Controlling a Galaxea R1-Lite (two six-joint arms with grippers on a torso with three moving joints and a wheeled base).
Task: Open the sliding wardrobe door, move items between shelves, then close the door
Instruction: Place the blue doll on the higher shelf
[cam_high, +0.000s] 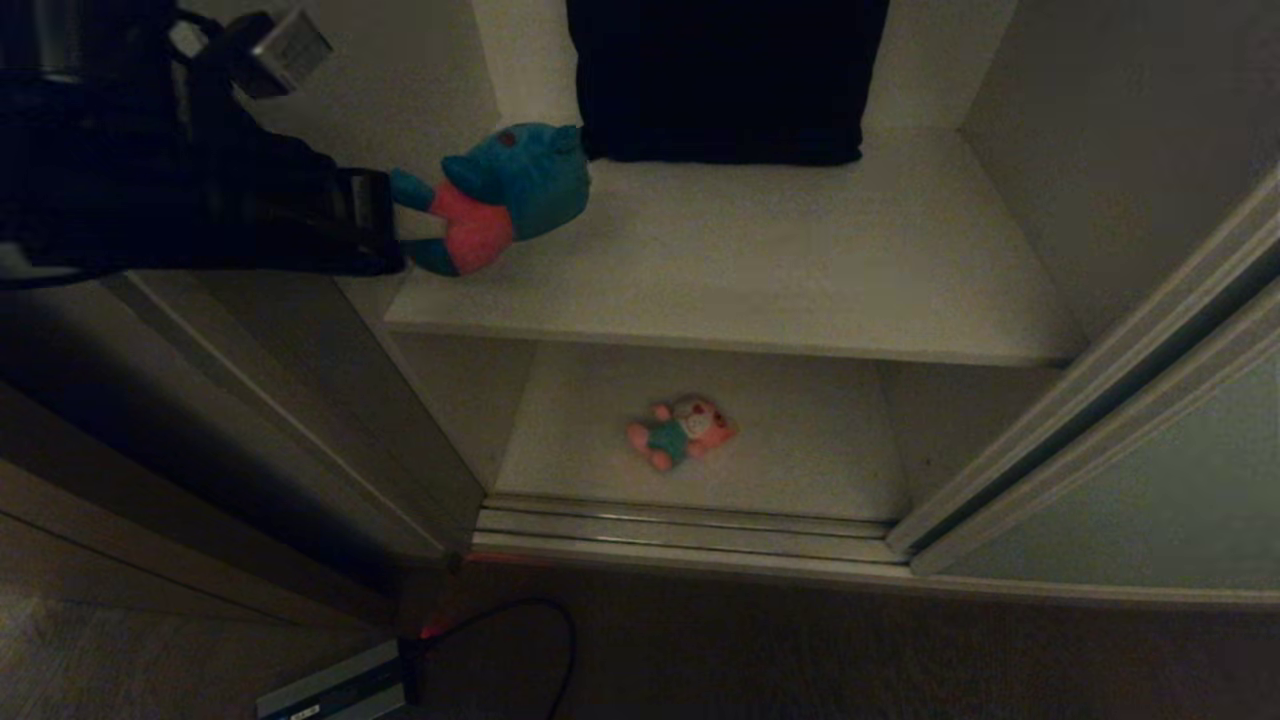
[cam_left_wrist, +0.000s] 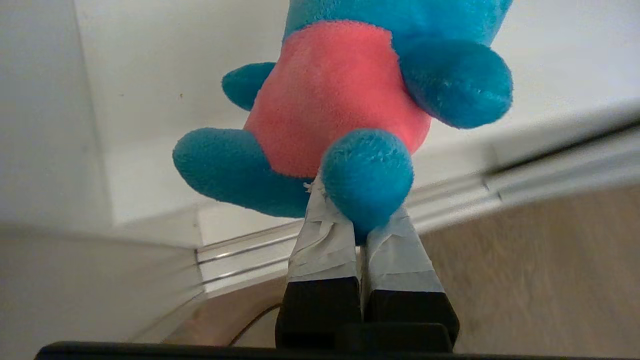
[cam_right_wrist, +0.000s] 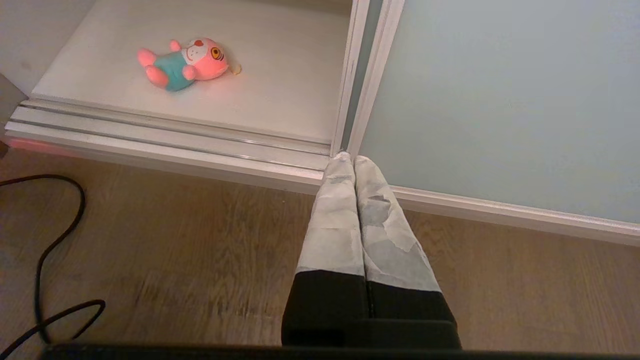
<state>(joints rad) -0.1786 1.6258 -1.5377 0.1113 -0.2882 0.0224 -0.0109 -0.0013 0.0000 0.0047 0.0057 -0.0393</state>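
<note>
A: Where is the left gripper (cam_high: 395, 235) at this moment?

B: The black left arm reaches in level from the left side, at the height of the upper white flat shelf (cam_high: 760, 270). Its taped fingers (cam_left_wrist: 325, 240) are pressed together on a leg of the teal-blue plush toy with the red belly (cam_high: 505, 195). The toy hangs over the front left corner of that shelf, near the black cushion (cam_high: 725, 75) which stands at the back.

A: And the other toy?

B: The small pink plush toy in a teal outfit (cam_high: 682, 432) lies on its side on the lower white shelf (cam_high: 800, 450), just behind the pale metal floor track (cam_high: 680, 530).

A: What does the right gripper (cam_right_wrist: 348, 159) do?

B: It hangs low over the brown wooden floor (cam_right_wrist: 200, 260), pointing at the bottom edge of the matte grey-green sliding wardrobe door (cam_right_wrist: 500, 100). Its two fingers lie flat against each other and hold nothing. The door stands at the right, and the shelves are uncovered.
</note>
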